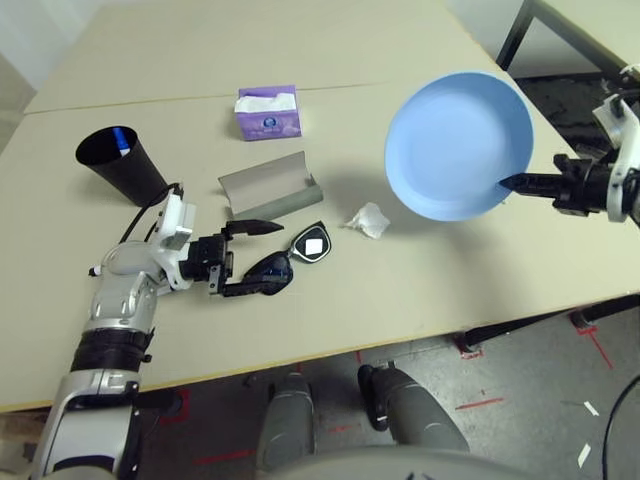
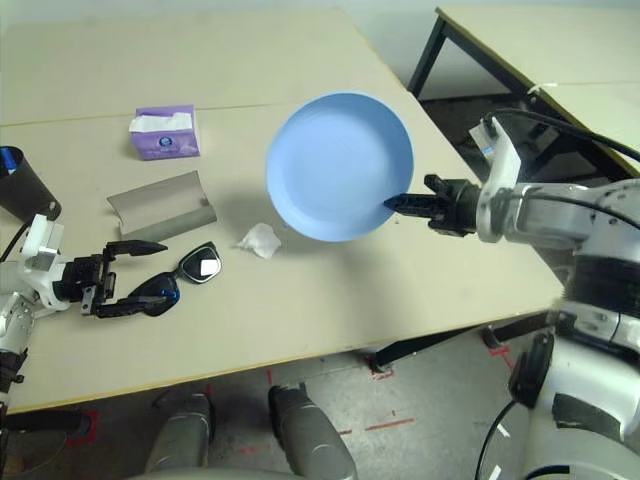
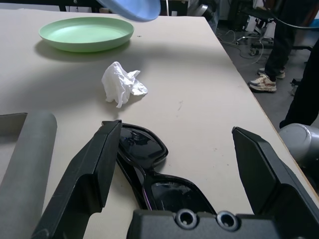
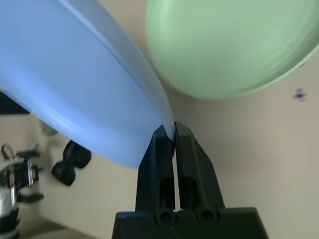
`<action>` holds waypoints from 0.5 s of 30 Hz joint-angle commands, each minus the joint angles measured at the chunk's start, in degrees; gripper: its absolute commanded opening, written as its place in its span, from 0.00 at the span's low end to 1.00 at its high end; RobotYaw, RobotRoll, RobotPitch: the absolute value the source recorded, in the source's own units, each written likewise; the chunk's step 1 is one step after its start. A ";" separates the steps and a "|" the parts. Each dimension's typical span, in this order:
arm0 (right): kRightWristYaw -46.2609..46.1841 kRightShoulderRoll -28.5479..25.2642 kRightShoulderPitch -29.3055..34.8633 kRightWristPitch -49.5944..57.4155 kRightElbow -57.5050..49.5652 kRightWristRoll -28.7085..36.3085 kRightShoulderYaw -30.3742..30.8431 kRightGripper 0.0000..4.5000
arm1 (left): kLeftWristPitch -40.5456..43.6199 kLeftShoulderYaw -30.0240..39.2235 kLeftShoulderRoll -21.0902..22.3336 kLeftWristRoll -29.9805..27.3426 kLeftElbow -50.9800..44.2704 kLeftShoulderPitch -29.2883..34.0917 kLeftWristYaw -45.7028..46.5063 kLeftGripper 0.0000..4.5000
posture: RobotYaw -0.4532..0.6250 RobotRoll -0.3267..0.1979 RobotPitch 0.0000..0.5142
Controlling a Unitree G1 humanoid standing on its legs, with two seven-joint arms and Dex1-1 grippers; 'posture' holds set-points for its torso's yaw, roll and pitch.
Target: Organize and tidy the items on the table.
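Blue plate [image 2: 338,165]: round, shallow, smooth and matte, held in the air over the right part of the table [image 1: 480,280], tilted so its hollow faces the head camera. Right gripper [image 2: 392,203] is pinched shut on its near right rim, both black fingers pressed flat together with the rim between them. The right forearm reaches in from the right, about level, fingers pointing left.

Green plate [image 3: 86,34]: same round shallow shape, lying flat on the tabletop under the raised blue one.

Black sunglasses [image 1: 288,258]: glossy plastic, lenses up, resting left of centre near the front edge. Left gripper [image 1: 250,258] stands wide apart around their left end, one finger on the far side, one on the near side. Whether a finger touches the frame is hard to tell. The left forearm lies low, fingers pointing right.

Grey glasses case [image 1: 270,186]: oblong, open, dull finish, just behind the sunglasses.

Crumpled white tissue [image 1: 369,220]: small, creased, right of the sunglasses.

Black cup [image 1: 123,163]: tapered, tilted, at far left, something blue inside.

Purple tissue box [image 1: 267,112]: far centre.
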 commanded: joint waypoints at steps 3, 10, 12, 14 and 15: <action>8.30 0.38 -9.66 -13.58 18.21 -15.20 6.14 0.00 | -1.08 0.13 0.07 0.82 -1.98 2.69 0.67 1.00 | 0.36 0.62 0.34; 12.44 1.74 -17.58 -27.88 35.69 -26.70 5.31 0.00 | -1.26 0.58 0.30 0.60 -3.19 4.14 1.89 1.00 | 0.38 0.62 0.34; 13.50 2.10 -18.17 -29.51 37.83 -28.88 5.11 0.00 | -1.33 0.58 0.32 0.60 -3.29 4.24 2.14 1.00 | 0.38 0.62 0.33; 14.73 2.42 -18.14 -29.79 39.08 -30.65 5.10 0.00 | -1.42 0.62 0.34 0.60 -3.40 4.32 2.38 1.00 | 0.38 0.62 0.33; 15.33 2.56 -18.03 -29.76 39.47 -31.43 5.16 0.00 | -1.44 0.65 0.36 0.57 -3.44 4.35 2.46 1.00 | 0.38 0.62 0.33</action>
